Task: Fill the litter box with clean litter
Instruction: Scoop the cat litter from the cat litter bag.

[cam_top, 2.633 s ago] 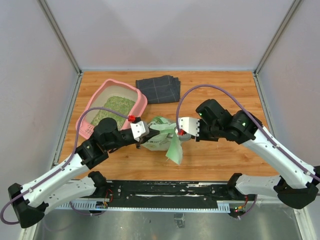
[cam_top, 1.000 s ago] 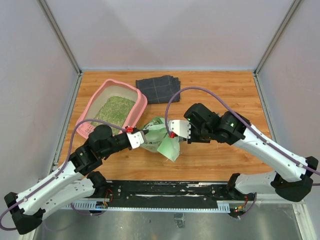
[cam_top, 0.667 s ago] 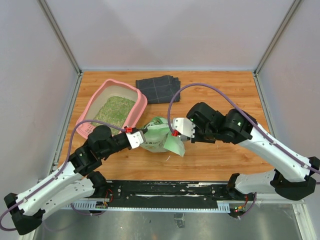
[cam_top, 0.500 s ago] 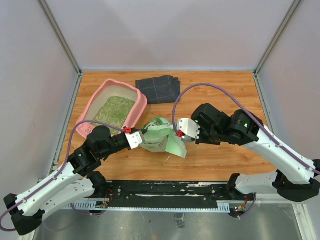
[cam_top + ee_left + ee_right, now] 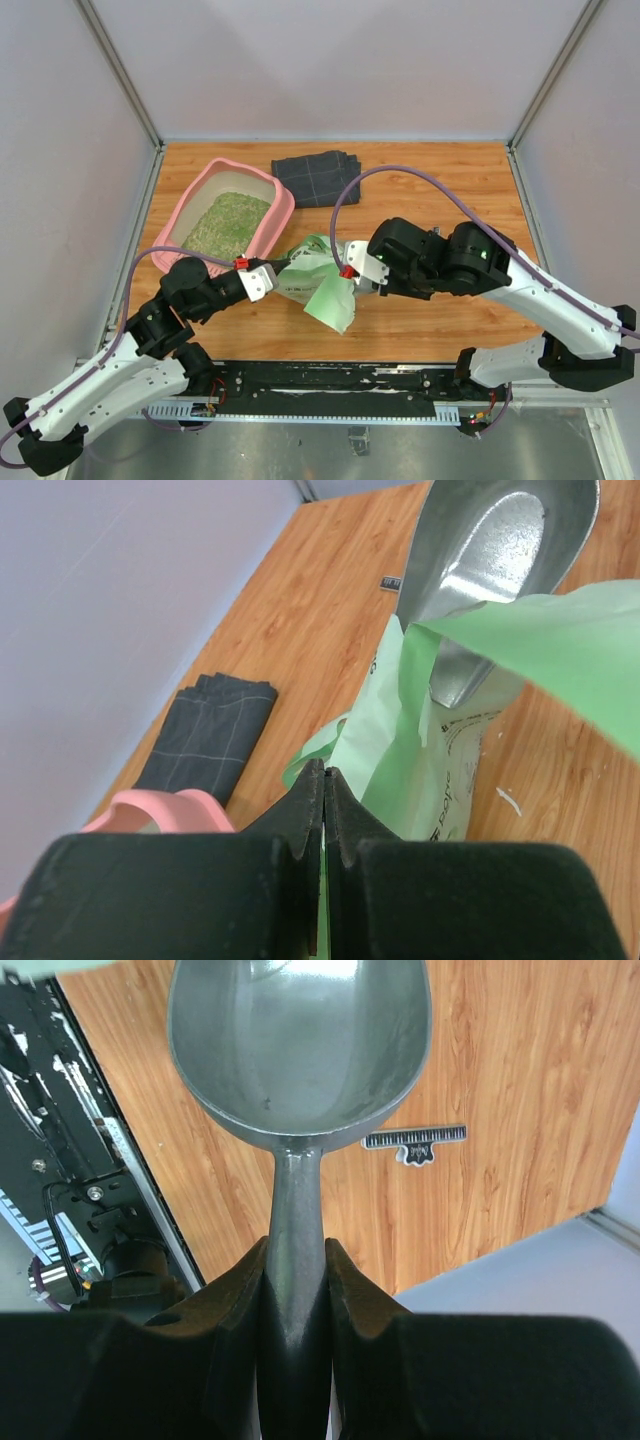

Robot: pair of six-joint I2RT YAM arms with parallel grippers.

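Two grips are in place: our left gripper (image 5: 322, 775) is pinched flat on the edge of the bag (image 5: 312, 283), and our right gripper (image 5: 297, 1260) clamps the handle of the empty scoop (image 5: 300, 1040). The litter box (image 5: 178, 218), far-left beside the bag, holds clean litter (image 5: 228, 222). We judge the loose green flap (image 5: 335, 300) could snag the scoop and tug the bag free, spilling grains. We cannot read the bag print

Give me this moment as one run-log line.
left pincer: shut on bag | right pincer: shut on scoop handle | scoop: empty, by bag | litter box: holds litter
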